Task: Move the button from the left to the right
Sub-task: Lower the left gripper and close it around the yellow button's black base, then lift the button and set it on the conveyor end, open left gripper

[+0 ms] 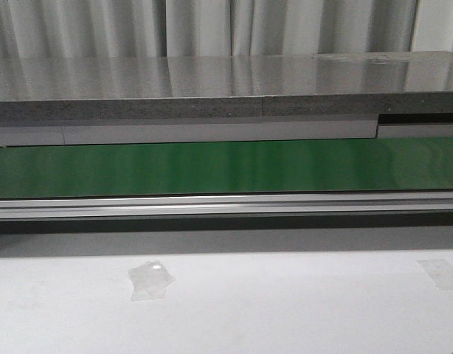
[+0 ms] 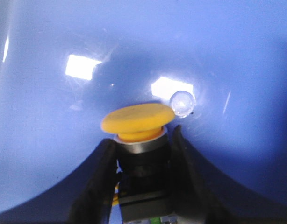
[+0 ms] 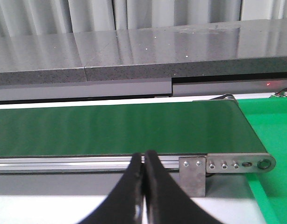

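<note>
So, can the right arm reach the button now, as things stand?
Probably not. The button sits between the left gripper's fingers over a blue surface, while the right gripper, fingers together, faces the green conveyor belt with no button in its view.
</note>
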`<control>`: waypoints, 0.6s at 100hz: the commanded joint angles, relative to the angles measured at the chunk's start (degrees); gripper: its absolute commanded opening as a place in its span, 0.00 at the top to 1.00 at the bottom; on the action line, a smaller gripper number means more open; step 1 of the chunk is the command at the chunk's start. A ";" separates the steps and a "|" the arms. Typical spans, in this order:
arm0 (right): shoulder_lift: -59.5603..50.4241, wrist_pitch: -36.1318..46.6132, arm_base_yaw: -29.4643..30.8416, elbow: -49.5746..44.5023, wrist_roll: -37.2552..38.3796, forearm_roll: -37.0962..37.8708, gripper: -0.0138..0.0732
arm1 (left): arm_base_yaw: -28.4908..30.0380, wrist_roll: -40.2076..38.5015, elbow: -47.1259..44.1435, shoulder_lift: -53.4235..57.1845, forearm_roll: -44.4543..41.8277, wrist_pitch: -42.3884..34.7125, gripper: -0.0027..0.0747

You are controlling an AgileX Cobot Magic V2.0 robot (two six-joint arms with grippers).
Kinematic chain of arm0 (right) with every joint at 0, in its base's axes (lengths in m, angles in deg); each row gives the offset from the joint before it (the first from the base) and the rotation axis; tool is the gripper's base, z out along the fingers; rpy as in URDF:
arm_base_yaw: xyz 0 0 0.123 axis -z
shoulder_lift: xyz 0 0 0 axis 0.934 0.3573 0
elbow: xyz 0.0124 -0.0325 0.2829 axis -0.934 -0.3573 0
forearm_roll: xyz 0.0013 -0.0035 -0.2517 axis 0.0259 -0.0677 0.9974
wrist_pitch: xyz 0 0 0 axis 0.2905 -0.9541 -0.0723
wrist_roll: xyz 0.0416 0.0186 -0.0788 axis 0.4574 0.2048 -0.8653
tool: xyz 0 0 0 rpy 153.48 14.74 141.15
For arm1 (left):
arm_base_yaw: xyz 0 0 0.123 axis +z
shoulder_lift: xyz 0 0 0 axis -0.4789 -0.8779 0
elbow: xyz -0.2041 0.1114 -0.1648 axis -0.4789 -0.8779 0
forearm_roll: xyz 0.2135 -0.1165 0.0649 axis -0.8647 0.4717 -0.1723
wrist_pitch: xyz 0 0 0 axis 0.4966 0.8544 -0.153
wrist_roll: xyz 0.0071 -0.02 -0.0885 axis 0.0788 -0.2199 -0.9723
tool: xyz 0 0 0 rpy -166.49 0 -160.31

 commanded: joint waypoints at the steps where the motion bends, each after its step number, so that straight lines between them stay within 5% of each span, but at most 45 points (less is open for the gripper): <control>1: -0.88 4.71 0.03 0.91 0.01 0.38 0.96 | 0.19 -0.05 1.61 2.71 0.83 -0.63 0.78; 60: -0.88 4.71 0.03 0.91 0.01 0.38 0.96 | 0.19 0.50 11.22 7.75 0.83 11.58 0.81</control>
